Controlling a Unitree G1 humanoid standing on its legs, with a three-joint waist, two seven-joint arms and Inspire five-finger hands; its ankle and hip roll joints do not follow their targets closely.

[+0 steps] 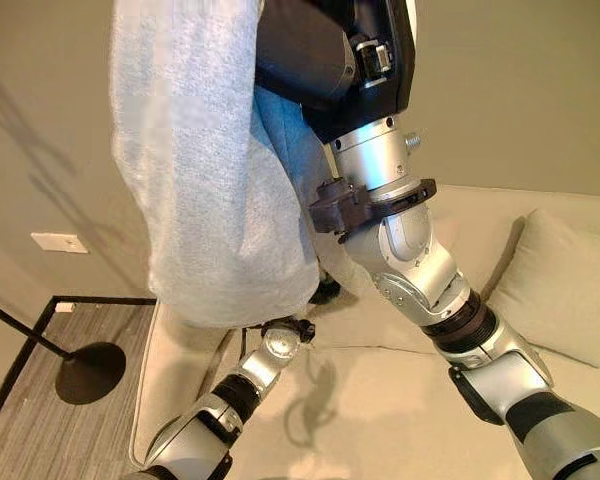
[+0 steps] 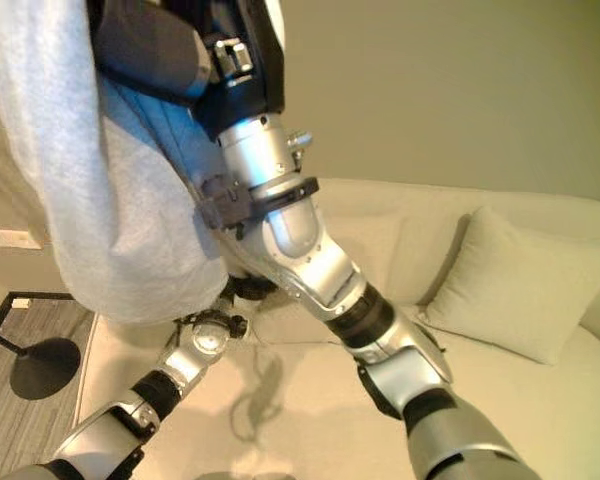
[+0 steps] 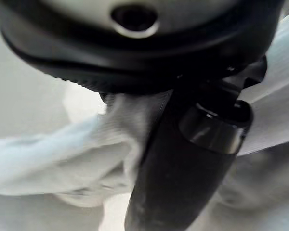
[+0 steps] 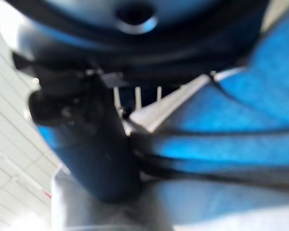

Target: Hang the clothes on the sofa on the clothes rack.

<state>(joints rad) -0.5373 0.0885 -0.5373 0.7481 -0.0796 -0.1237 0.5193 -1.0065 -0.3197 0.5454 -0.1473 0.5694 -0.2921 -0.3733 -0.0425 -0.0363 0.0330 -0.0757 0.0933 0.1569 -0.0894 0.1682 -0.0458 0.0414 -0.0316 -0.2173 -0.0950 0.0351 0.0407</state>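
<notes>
A: Light grey knit, soft and thick: the garment (image 1: 205, 180) hangs in the air, draped down from the top of the head views, well above the cream sofa (image 1: 380, 400). Its lower hem bunches just over the left wrist.

B: Which hand carries it?

A: The right hand (image 1: 315, 50), raised high. Its dark bulk sits at the top of the left eye view with the cloth falling past it on the robot's left. In the right wrist view the thumb (image 4: 86, 144) presses against folds of fabric, so it looks clamped on the cloth there; the fingers themselves are covered.

B: And the left hand?

A: The left hand (image 3: 183, 159) reaches up under the hem. In its wrist view the thumb lies against gathered pale fabric, cloth on both sides of it. Fingers are hidden in the cloth, so I cannot tell whether they are closed.

B: Surroundings?

A: A pale cushion (image 1: 565, 290) leans at the sofa's back on the robot's right. A dark round base (image 1: 90, 372) with a thin black pole (image 1: 25, 330) stands on the grey wood floor (image 1: 40, 430) to the left, apart from the sofa. A white wall plate (image 1: 58, 242) sits on the beige wall (image 1: 520, 90).
</notes>
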